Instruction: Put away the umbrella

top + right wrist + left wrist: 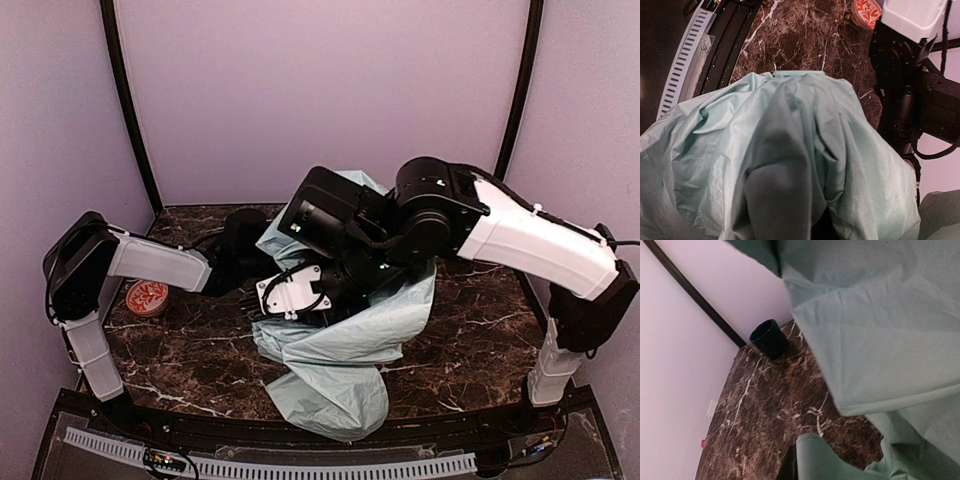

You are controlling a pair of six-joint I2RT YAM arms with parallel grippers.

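Left tool [248, 294] is pressed together at the edge of the umbrella [340, 350], though its tips are buried under the cloth and I cannot tell whether they pinch any of it. My right tool [285, 300] is sunk into the same bundle from above. Pale mint folds drape right over its fingers, so I cannot tell whether it is spread or gripping.

The umbrella hangs as a loose, crumpled bundle above the middle of the dark marble surface [480, 330], one lobe spilling toward the near edge. The shaft and handle are hidden.

I judge I am mid-way through gathering the canopy down. Next I need a sure hold on the fabric and to draw the slack inward.

Farther off stand a dark mug [769, 338] and a red patterned dish [147, 297], both apart from the cloth.
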